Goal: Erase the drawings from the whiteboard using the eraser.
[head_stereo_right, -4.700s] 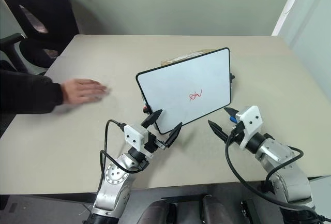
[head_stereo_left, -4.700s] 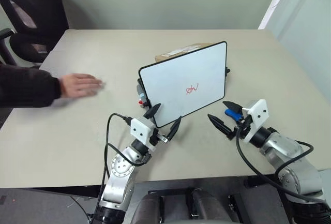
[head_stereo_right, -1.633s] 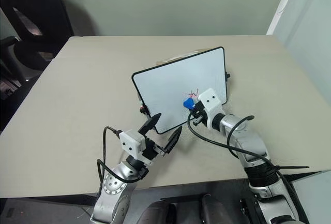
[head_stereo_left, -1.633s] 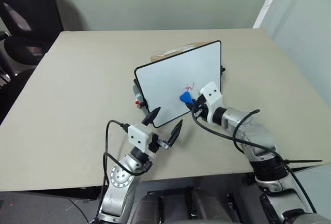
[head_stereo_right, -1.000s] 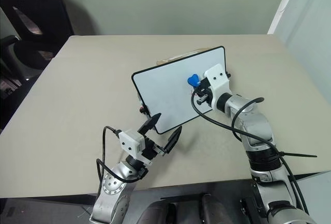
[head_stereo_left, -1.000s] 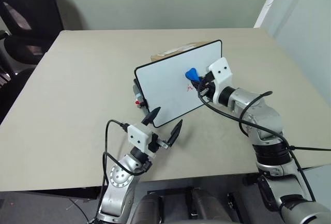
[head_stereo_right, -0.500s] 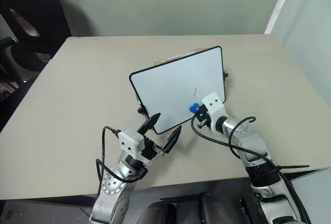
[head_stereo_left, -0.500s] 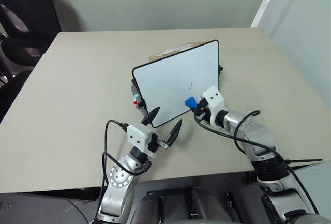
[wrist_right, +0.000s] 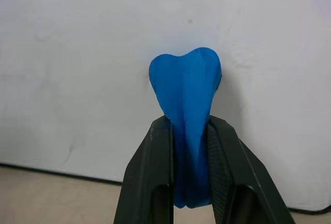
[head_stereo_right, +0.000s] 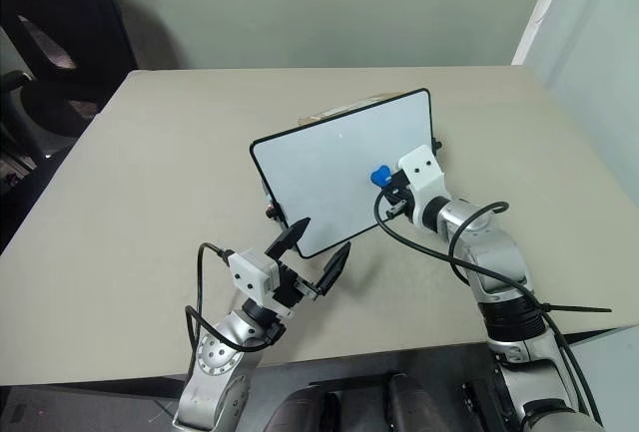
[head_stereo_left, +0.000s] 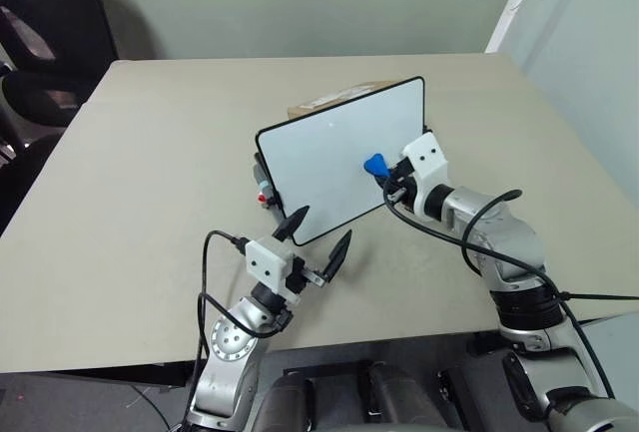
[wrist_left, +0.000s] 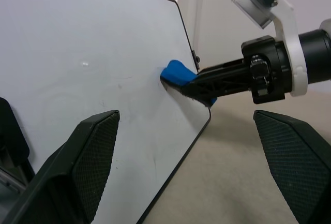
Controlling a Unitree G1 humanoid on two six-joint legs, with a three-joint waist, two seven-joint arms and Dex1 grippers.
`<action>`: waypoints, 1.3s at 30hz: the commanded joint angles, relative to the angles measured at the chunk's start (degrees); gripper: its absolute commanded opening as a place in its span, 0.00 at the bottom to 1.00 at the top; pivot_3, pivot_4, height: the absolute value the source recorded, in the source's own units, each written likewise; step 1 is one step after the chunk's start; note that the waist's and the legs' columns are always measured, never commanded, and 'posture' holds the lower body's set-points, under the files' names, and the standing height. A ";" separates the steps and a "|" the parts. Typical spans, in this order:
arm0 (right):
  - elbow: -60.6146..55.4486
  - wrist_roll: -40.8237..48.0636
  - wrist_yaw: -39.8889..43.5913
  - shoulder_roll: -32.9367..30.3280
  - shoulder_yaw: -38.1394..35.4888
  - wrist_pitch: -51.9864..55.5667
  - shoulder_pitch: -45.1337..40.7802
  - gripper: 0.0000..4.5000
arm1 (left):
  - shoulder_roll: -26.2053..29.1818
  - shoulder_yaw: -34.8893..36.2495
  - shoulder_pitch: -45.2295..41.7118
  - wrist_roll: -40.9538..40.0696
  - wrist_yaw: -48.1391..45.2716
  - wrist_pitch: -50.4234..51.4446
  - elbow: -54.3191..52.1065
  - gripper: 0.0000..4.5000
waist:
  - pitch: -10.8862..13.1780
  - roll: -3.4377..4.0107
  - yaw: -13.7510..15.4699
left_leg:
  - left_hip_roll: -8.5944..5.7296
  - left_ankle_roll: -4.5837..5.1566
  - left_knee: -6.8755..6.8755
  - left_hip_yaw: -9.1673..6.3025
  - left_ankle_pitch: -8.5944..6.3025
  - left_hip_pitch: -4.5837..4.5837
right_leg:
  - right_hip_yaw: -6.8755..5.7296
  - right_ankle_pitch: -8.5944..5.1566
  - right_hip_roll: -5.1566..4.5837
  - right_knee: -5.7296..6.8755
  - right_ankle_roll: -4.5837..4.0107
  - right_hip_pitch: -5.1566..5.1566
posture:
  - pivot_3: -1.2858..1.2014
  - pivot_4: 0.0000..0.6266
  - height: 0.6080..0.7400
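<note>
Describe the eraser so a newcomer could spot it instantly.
Find the whiteboard propped up mid-table. Against its right half, the right gripper pinches the eraser: a small bright blue chunk, the only blue thing among white board and black fingers.

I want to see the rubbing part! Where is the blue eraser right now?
The eraser is pinched in the right gripper and pressed against the right side of the propped-up whiteboard, in the middle of the table.
</note>
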 commanded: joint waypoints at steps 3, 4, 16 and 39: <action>-2.91 0.11 -1.38 0.40 -2.01 -0.62 -2.76 0.12 | 0.21 0.40 0.05 -1.03 -0.19 -0.36 -2.18 1.00 | 0.00 0.00 -0.02 | 0.00 0.00 0.00 0.00 0.00 -0.02 | 0.00 0.00 0.00 0.02 0.00 -0.04 | 0.52 0.24 1.00; -2.48 -0.03 -1.88 0.75 -2.24 -0.80 -3.14 0.12 | 0.27 0.52 0.08 -1.10 -0.15 -0.29 -2.31 1.00 | 0.00 0.00 -0.01 | 0.00 0.00 -0.01 0.00 0.00 -0.02 | 0.00 0.00 0.00 0.02 0.00 -0.04 | 0.52 0.24 1.00; -0.73 0.52 -1.02 2.67 0.28 1.10 -0.61 0.12 | 1.14 1.72 0.44 -2.29 -0.16 0.22 -3.26 1.00 | 0.00 0.00 -0.03 | 0.00 0.01 0.00 0.00 -0.03 -0.02 | 0.00 -0.02 0.00 0.02 -0.03 -0.04 | 0.52 0.24 1.00; 0.46 1.02 -1.96 2.71 -1.52 1.01 -4.58 0.12 | 1.70 2.62 -0.95 -2.61 -0.05 0.95 -2.78 1.00 | 0.00 0.00 -0.52 | 0.00 -0.09 0.02 0.00 0.12 0.01 | 0.00 0.21 0.00 0.06 -0.05 -0.09 | 0.52 0.24 1.00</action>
